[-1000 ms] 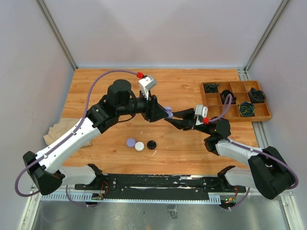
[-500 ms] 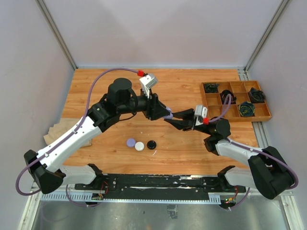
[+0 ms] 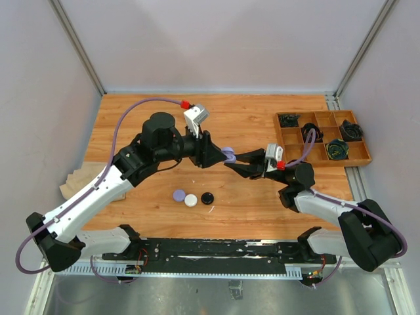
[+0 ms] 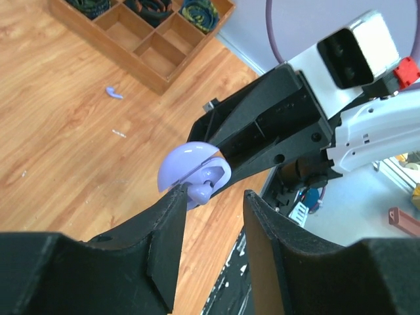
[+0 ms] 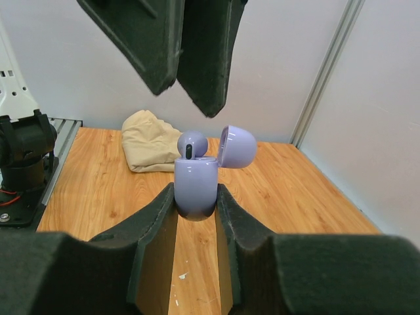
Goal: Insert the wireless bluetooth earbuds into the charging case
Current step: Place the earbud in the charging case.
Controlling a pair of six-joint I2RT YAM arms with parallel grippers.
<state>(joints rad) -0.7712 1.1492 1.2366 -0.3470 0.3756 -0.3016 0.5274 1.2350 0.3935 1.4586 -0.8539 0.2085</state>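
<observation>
Seen from the top camera, the left pincer (image 3: 216,152) and the right pincer (image 3: 235,159) are meeting tip to tip above the middle of the wooden counter (image 3: 131,118), and the lavender charging case (image 3: 228,153) is sitting right between them, raised off the wood. Three round pucks (image 3: 191,199), lavender, white and black, are lying in a row on the counter below and nearer the arm bases than the left pincer, and a wooden tray (image 3: 341,162) holding coiled cables is resting well off beyond the right pincer's wrist. In the left wrist view, the left pincer (image 4: 213,200) is showing its fingers (image 4: 164,236) standing apart with bare wood visible through the gap and nothing between them; the charging case (image 4: 189,165) is hovering just past its left fingertip, lid swung open, gripped by the black right pincer coming in from the far side. A loose earbud (image 4: 113,92) in lavender is lying on the counter far ahead of the left pincer, near the tray. In the right wrist view, the right pincer (image 5: 195,197) is clamping both fingers on the sides of the upright charging case (image 5: 195,184), its lid (image 5: 237,146) tipped back to the right, and one lavender earbud (image 5: 192,142) is sitting in the top of the case. The left pincer is hanging just above that earbud, not touching it, and a beige cloth (image 5: 147,147) is lying on the counter beyond.
</observation>
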